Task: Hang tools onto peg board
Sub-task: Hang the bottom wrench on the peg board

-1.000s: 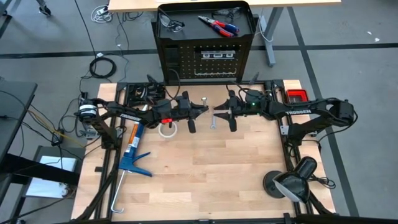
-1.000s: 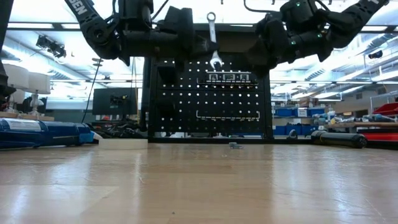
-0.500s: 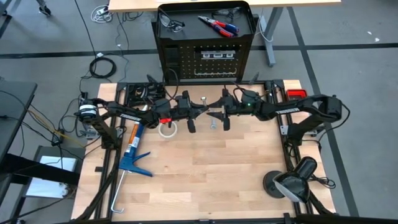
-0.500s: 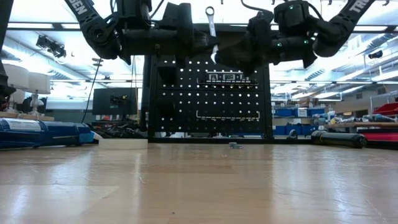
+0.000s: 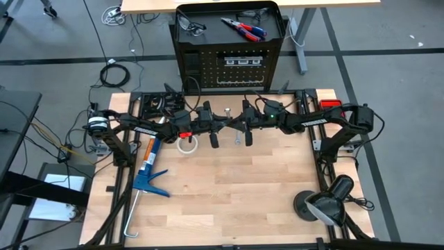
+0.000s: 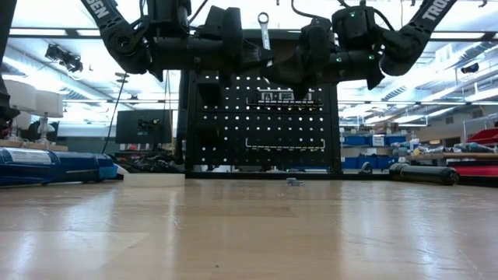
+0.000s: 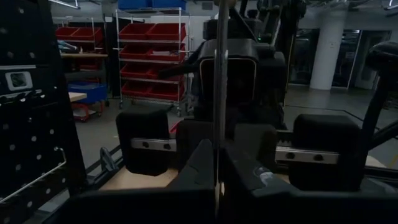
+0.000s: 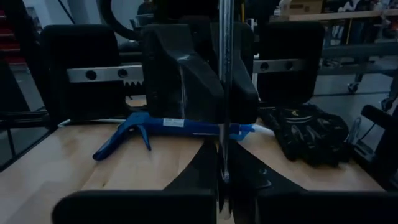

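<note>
1. Two grippers meet above the far middle of the table (image 5: 229, 187), and both pinch one silver wrench (image 6: 264, 29): the left gripper (image 5: 223, 122) is clenched on it, and the right gripper (image 5: 241, 123) is closed on it from the other side.
2. From above, the wrench is mostly covered by the two grippers; only short silver ends show between them.
3. At table height, the wrench stands upright in the air, its ring end uppermost, in front of the peg board (image 6: 261, 124).
4. Each wrist camera shows the wrench as a thin vertical bar (image 7: 219, 93) between that arm's own closed fingers, with the other gripper's block close behind it (image 8: 225, 74).
5. Only the overhead camera shows the peg board's tray top (image 5: 277, 28), which holds the red-and-blue pliers (image 5: 243, 28) and a pair of safety glasses (image 5: 190, 26).
6. Left on the table lie a blue caulking gun (image 5: 147, 173) and a white ring (image 5: 184, 145) just under the left arm; a black lamp (image 5: 325, 201) sits at the right near corner.
7. Black gloves (image 8: 305, 134) on the table appear in the right wrist camera.
8. A small object (image 6: 293, 182) at the table's far edge is too small to identify.
</note>
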Tool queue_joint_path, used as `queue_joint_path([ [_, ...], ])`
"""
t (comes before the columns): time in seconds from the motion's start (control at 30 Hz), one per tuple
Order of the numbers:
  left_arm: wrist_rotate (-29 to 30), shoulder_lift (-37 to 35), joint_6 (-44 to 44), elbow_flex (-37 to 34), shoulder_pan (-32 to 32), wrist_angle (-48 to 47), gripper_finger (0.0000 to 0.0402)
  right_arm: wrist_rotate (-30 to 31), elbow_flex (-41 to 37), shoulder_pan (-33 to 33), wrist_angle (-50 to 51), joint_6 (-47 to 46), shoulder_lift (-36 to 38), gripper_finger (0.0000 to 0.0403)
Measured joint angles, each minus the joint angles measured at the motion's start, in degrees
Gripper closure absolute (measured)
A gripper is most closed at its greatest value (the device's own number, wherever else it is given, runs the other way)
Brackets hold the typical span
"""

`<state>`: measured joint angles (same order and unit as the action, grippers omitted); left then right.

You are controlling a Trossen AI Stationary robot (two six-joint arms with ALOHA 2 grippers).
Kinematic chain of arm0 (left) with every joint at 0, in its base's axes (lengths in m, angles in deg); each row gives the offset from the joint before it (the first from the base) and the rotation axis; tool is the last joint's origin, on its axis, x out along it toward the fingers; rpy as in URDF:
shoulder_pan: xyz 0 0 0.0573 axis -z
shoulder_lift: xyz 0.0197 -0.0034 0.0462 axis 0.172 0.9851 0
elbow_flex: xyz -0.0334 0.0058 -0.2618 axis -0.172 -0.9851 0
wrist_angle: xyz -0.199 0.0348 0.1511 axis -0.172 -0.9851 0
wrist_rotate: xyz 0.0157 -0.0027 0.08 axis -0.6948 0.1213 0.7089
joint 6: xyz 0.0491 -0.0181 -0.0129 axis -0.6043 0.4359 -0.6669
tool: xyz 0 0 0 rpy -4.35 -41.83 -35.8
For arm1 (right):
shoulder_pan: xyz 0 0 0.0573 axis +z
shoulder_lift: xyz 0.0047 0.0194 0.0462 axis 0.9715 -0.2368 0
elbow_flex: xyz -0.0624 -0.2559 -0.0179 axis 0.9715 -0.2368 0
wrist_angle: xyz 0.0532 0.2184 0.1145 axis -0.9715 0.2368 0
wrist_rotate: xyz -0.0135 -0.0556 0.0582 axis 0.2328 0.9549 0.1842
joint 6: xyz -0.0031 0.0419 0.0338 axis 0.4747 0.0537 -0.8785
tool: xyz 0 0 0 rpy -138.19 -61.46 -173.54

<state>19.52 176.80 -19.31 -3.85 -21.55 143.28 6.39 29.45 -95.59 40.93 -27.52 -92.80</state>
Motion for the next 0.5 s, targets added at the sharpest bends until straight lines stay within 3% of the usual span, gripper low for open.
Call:
queue_joint_path([
  [0.13,3.8,0.0,0.3,0.1,0.1,-0.8,0.0370,0.1,0.0,-0.9,0.6,-2.6,0.0,0.0381],
  [0.27,5.7,0.0,-1.5,0.1,0.0,-0.8,0.0304,-0.4,0.0,-2.0,0.7,-3.7,0.1,0.0381],
  [0.4,12.6,-0.2,-2.8,0.0,0.0,-1.3,0.0232,-0.6,0.0,-4.1,0.3,-6.7,0.1,0.0381],
  [0.5,17.2,-0.2,-3.4,0.0,0.0,-1.4,0.0199,-0.4,0.0,-6.6,-0.3,-11.6,0.1,0.0381],
])
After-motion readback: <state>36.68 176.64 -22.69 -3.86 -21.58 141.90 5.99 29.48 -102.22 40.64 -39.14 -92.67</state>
